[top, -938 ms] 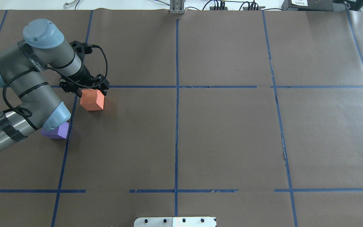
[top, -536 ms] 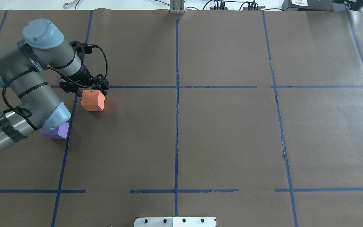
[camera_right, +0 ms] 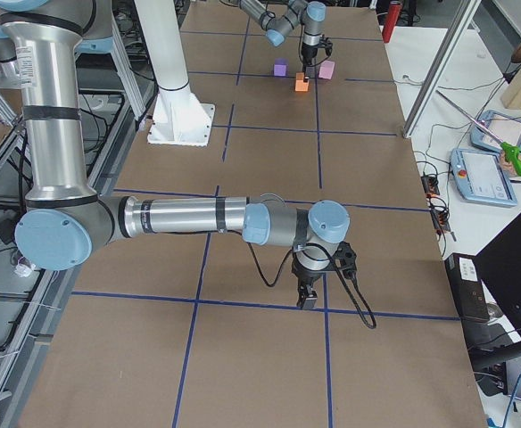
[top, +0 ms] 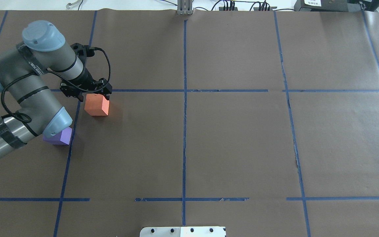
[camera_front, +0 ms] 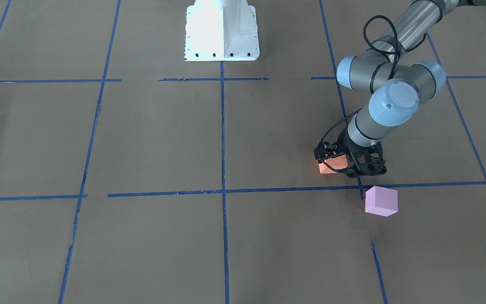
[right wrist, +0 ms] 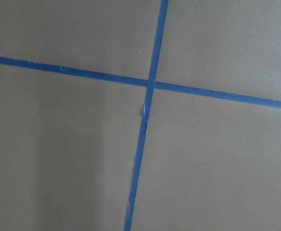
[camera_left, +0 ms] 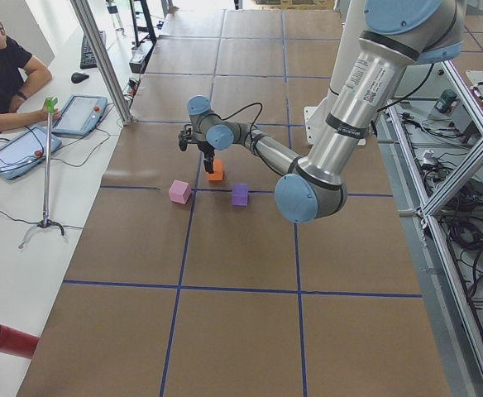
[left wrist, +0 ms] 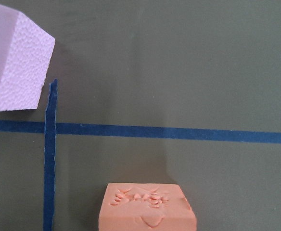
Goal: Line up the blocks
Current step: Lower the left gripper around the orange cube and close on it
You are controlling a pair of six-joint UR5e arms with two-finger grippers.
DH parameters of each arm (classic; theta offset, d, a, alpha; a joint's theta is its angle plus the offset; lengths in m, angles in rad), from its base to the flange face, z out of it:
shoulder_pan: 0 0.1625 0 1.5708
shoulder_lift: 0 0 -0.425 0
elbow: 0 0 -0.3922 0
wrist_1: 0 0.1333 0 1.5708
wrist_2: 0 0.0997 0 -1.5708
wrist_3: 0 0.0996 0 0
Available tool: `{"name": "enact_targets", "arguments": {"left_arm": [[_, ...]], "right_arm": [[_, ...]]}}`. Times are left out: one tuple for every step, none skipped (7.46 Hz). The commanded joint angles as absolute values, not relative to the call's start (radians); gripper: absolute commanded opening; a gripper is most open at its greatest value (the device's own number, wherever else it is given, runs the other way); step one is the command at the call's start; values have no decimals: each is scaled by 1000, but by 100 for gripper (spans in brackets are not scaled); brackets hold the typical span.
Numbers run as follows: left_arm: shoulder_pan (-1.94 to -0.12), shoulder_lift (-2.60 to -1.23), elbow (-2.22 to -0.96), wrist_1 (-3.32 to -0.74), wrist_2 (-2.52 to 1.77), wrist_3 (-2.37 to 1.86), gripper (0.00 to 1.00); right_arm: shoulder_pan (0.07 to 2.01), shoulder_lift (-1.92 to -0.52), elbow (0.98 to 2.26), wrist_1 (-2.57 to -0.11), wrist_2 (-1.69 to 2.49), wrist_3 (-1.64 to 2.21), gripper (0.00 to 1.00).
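Note:
The orange block (top: 96,106) sits flat on the brown table, just this side of a blue tape line. My left gripper (top: 93,95) hovers over its far edge, open, with the fingers apart on either side and not gripping; it also shows in the front view (camera_front: 349,164) beside the orange block (camera_front: 329,165). The left wrist view shows the orange block (left wrist: 147,208) low in the middle and the pale pink block (left wrist: 15,62) at the top left. The pink block (camera_front: 381,201) lies past the tape line. The purple block (top: 59,136) is partly under my left elbow. My right gripper (camera_right: 307,299) shows only in the right side view, above the table, so I cannot tell whether it is open or closed.
Blue tape lines (top: 185,98) divide the brown paper into a grid. The white robot base (camera_front: 222,29) stands at the table's edge. An operator (camera_left: 2,74) sits at a desk alongside the table with tablets. The right wrist view shows only a tape crossing (right wrist: 150,84).
The orange block still lies flat on the table. The left gripper has drawn slightly back and to the left.

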State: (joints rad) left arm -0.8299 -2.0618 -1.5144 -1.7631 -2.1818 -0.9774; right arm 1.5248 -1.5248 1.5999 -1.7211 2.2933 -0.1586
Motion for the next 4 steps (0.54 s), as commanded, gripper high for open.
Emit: {"name": "enact_targets", "arguments": {"left_arm": [[-827, -2060, -1509, -1769, -2157, -976, 100], [-827, -2059, -1508, -1770, -2152, -974, 100], [-821, -2059, -1500, -1770, -2152, -974, 100], [-813, -2056, -1496, -1773, -2152, -974, 100]], "right_arm": [[1525, -1525, 1600, -1721, 2293, -158, 100], [1525, -1525, 1600, -1721, 2293, -158, 100], [1525, -1525, 1600, -1721, 2293, -158, 100], [1525, -1525, 1600, -1721, 2293, -158, 100]]}}
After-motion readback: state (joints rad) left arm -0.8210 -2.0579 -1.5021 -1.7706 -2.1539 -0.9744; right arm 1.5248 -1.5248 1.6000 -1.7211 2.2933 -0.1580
